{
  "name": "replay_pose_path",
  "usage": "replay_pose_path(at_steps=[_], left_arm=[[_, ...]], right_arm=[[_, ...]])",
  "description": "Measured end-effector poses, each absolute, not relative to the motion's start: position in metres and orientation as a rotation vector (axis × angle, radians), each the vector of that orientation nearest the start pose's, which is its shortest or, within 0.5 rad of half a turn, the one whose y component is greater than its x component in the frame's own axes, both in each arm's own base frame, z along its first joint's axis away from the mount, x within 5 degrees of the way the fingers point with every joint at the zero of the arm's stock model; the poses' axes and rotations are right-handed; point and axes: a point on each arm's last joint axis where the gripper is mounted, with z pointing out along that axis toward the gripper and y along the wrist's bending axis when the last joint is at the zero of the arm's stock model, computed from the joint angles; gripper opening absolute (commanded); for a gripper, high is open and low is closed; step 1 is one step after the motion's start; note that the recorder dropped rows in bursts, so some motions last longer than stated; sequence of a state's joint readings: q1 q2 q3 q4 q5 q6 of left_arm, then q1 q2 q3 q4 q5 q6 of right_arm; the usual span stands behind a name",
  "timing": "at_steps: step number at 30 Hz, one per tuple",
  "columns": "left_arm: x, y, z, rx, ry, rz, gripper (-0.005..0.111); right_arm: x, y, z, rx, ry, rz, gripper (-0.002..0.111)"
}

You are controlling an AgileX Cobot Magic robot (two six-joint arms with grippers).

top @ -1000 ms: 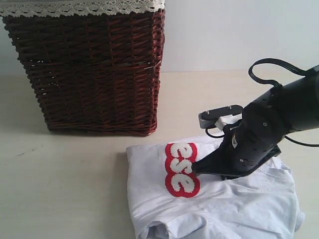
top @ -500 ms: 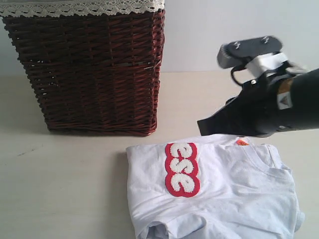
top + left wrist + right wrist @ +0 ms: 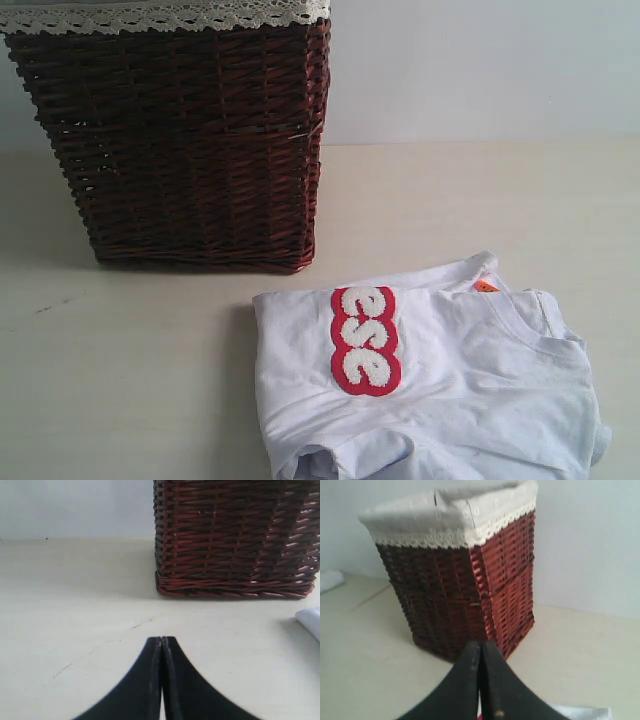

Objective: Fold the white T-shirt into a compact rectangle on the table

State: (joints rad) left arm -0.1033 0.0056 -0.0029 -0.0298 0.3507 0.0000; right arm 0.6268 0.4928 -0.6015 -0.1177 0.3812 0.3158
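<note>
On the desk [image 3: 150, 360], in the exterior view, the white T-shirt [image 3: 450, 400] lies near the dark wicker basket [image 3: 190, 140], closer to the camera and a little to its right. The two do not touch. The shirt is folded into a fat, almost square pile. Fuzzy letters [image 3: 365, 340] with red edges run down its left part. The orange neck tag [image 3: 487, 286] peeks out at the far edge. A sleeve [image 3: 320, 462] bunches up at the near edge, so the pile does not look quite neat. No arm shows in this view.

From the left wrist view, the left fingers [image 3: 145, 680] are pressed tight together and hold nothing. Bare desk lies under them. The basket stands ahead, and only a white corner of the shirt shows at the side.

From the right wrist view, the right fingers [image 3: 465, 690] are pressed together too, and empty. This view shows the cloth lining [image 3: 450, 515] with lace around the basket's rim, which the left wrist view does not. A thin strip of shirt shows just past the fingers.

I think the shirt is soft, light and floppy. It will likely sag and slide open if lifted by one spot. A good place to take hold is a thick folded edge or the bunched sleeve, pinching all the layers. Only the exterior view shows most of the shirt, so it is the best one to plan by.
</note>
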Motion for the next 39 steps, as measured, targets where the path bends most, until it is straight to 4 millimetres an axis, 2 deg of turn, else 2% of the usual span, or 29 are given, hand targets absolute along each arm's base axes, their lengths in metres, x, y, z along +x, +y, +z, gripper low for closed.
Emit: replay_pose_path(at_steps=[6,14,22,24,28,31,34,37,39], left_arm=[[0.053,-0.006,0.182,0.076,1.836,-0.102,0.0],[0.053,-0.006,0.182,0.076,1.836,-0.102,0.0],[0.053,-0.006,0.182,0.076,1.836,-0.102,0.0],[0.053,-0.006,0.182,0.076,1.836,-0.102,0.0],[0.053,-0.006,0.182,0.076,1.836,-0.102,0.0],[0.053,-0.006,0.182,0.076,1.836,-0.102,0.0],[0.053,-0.006,0.182,0.076,1.836,-0.102,0.0],[0.053,-0.006,0.182,0.076,1.836,-0.102,0.0],[0.053,-0.006,0.182,0.076,1.836,-0.102,0.0]], right_arm=[[0.053,0.034,0.358,-0.302,1.599,0.618,0.0],[0.025,0.013,0.365,-0.264,1.451,0.657,0.0],[-0.011,-0.008,0.366,-0.094,1.286,0.527,0.0],[-0.011,-0.008,0.363,-0.075,1.279,0.503,0.0],[-0.002,-0.005,0.351,-0.047,1.301,0.403,0.0],[0.012,0.0,0.334,-0.052,1.234,0.308,0.0],[0.028,0.005,0.307,-0.08,1.218,0.24,0.0],[0.04,0.007,0.277,-0.08,1.275,0.18,0.0],[0.049,0.007,0.25,-0.069,1.354,0.137,0.0]])
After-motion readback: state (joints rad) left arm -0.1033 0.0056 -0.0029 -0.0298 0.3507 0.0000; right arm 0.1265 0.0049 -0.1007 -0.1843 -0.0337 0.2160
